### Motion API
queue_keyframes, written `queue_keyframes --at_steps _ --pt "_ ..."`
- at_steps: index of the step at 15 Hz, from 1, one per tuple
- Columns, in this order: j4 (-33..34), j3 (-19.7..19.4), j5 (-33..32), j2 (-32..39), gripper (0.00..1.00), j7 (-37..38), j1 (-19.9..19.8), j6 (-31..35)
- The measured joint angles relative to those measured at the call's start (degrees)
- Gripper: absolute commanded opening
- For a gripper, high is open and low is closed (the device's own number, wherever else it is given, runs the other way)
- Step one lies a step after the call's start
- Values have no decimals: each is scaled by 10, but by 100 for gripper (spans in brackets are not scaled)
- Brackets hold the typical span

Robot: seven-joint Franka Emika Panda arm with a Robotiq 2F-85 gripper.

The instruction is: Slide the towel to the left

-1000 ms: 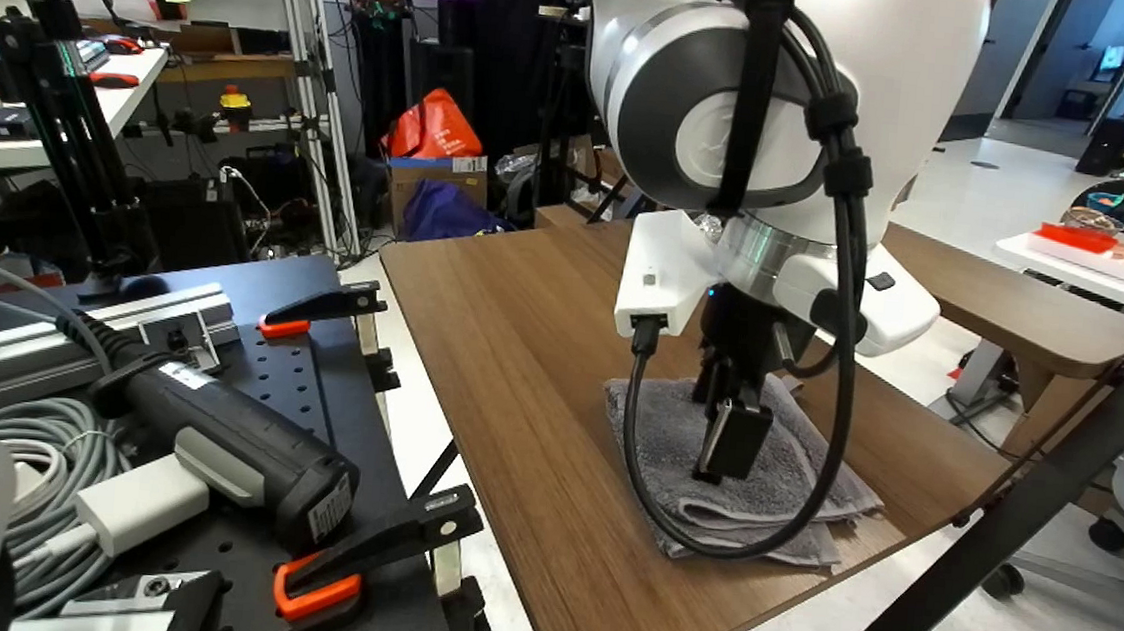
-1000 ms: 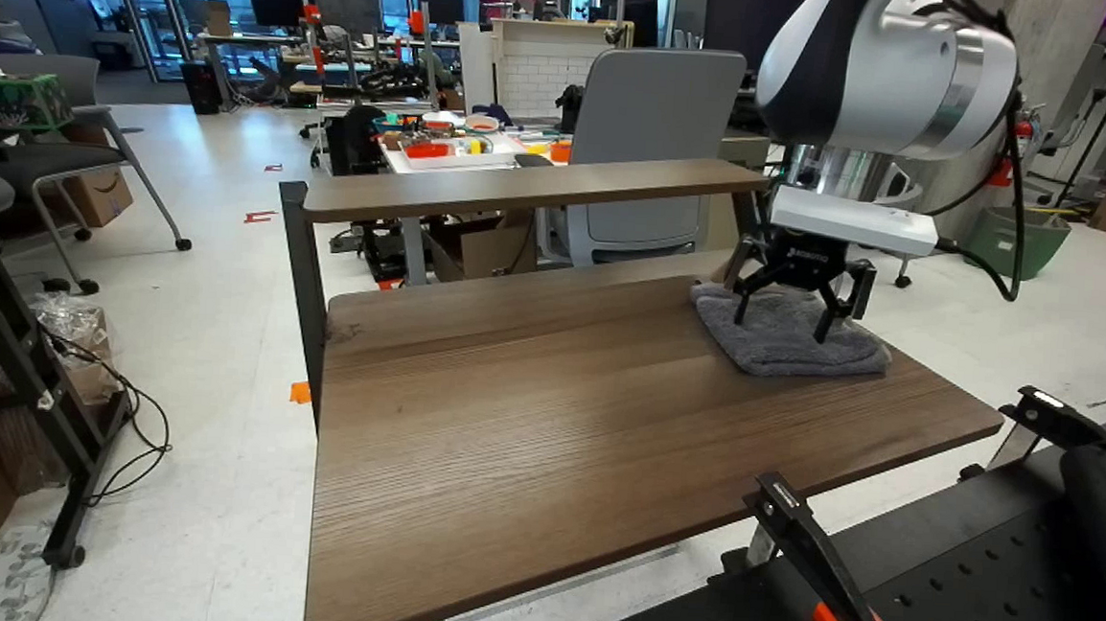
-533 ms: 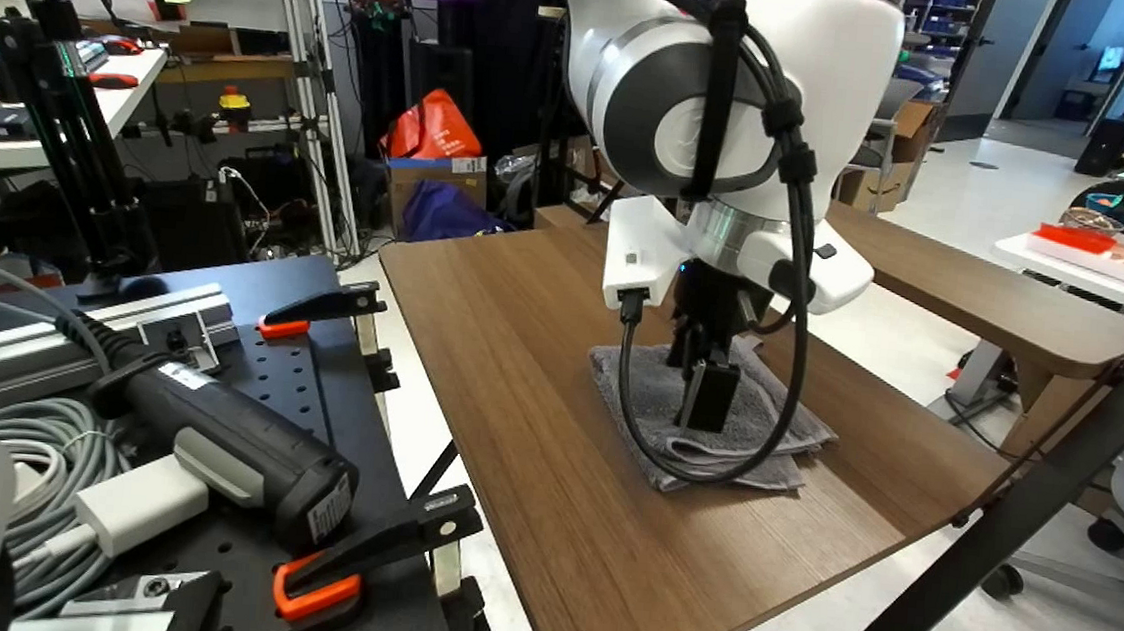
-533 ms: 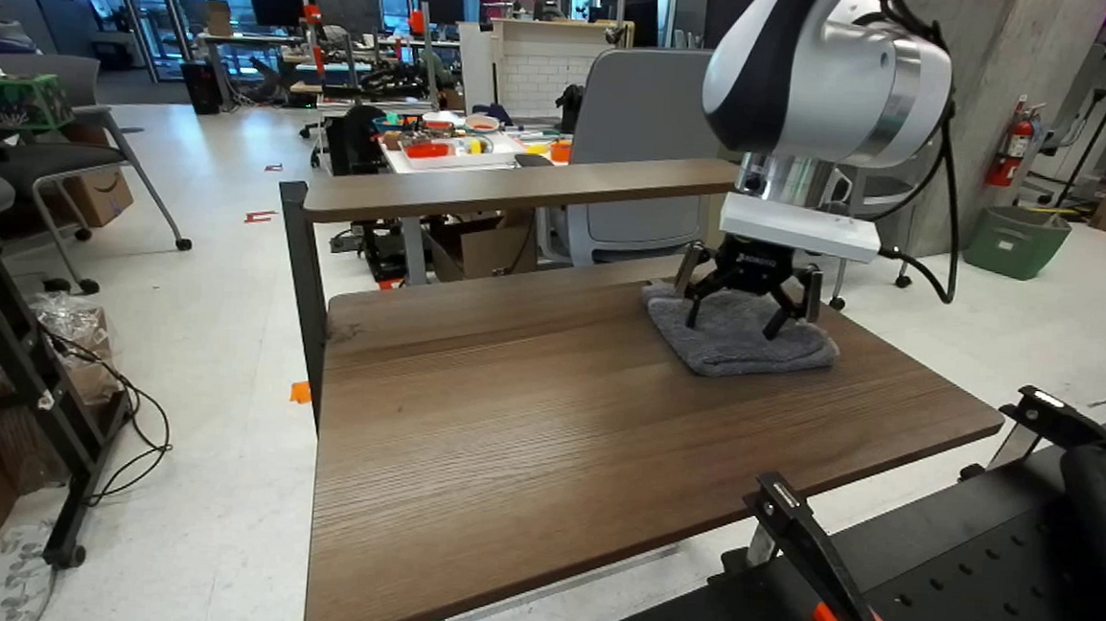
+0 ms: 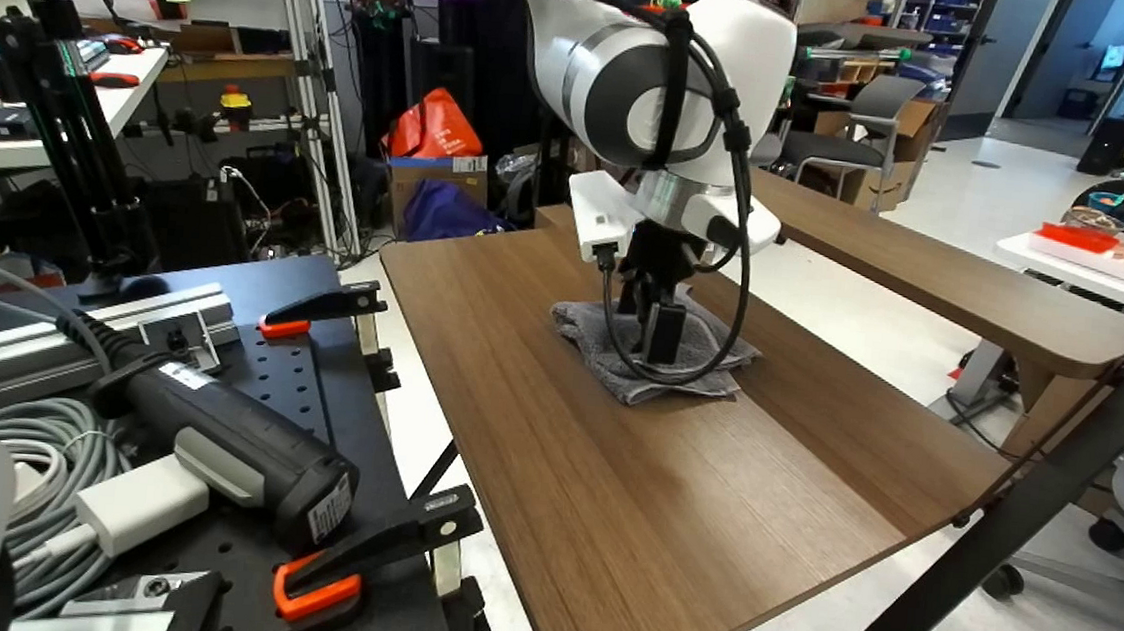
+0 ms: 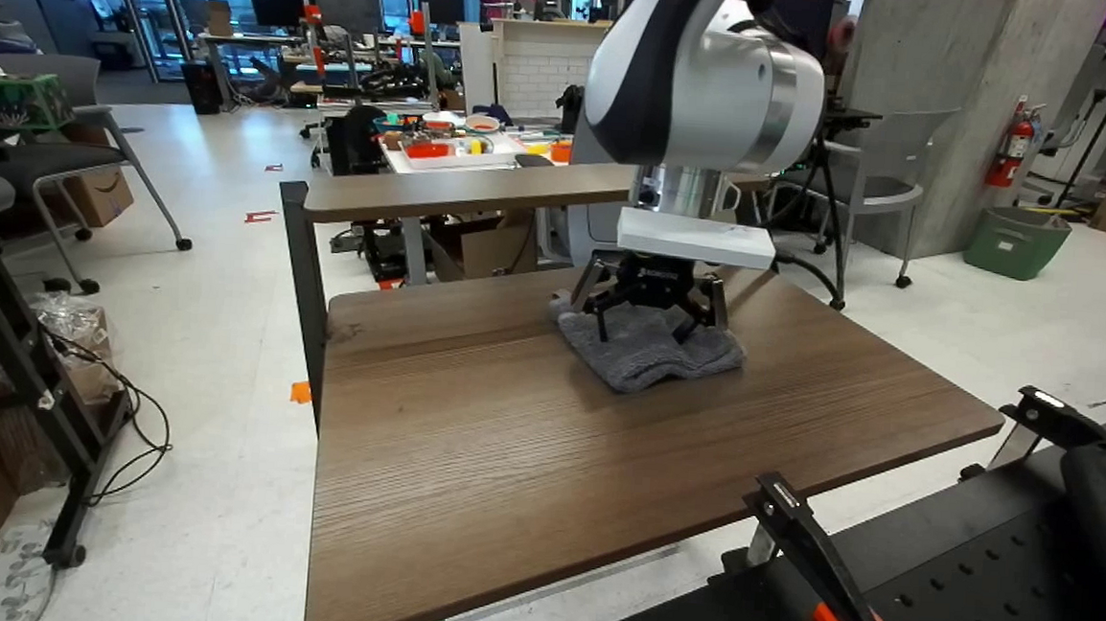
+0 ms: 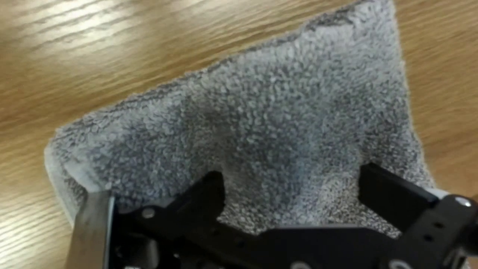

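Note:
A folded grey towel (image 5: 586,329) lies on the brown wooden table, and it shows in an exterior view (image 6: 628,365) left of the table's right end. It is slightly bunched, with a raised fold near its front edge. In the wrist view the towel (image 7: 283,108) fills the middle, with wood around it. My gripper (image 6: 643,336) points straight down over the towel, its two black fingertips spread apart and pressed on or touching the cloth. In the wrist view the gripper (image 7: 291,179) has a wide gap between its fingers, with flat towel showing between them. Part of the towel is hidden beneath the gripper.
The table (image 6: 505,461) has a raised wooden shelf (image 6: 484,186) along one long side. A black cart (image 5: 313,416) with orange-tipped clamps (image 5: 373,551) stands beside the opposite side. A cable loop (image 5: 721,338) hangs from the arm down by the towel.
The arm and the towel have moved together across the table: leftward in an exterior view, farther from the camera and leftward in the other. The towel has become more bunched. The gripper stays open.

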Motion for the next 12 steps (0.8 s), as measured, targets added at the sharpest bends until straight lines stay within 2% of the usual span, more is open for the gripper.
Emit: queue_keyframes --at_steps 7,10,12 --pt "49 4 -34 6 100 4 53 -42" --pt "35 7 -49 -33 100 4 69 -42" --pt "4 7 -63 -81 100 4 77 -42"
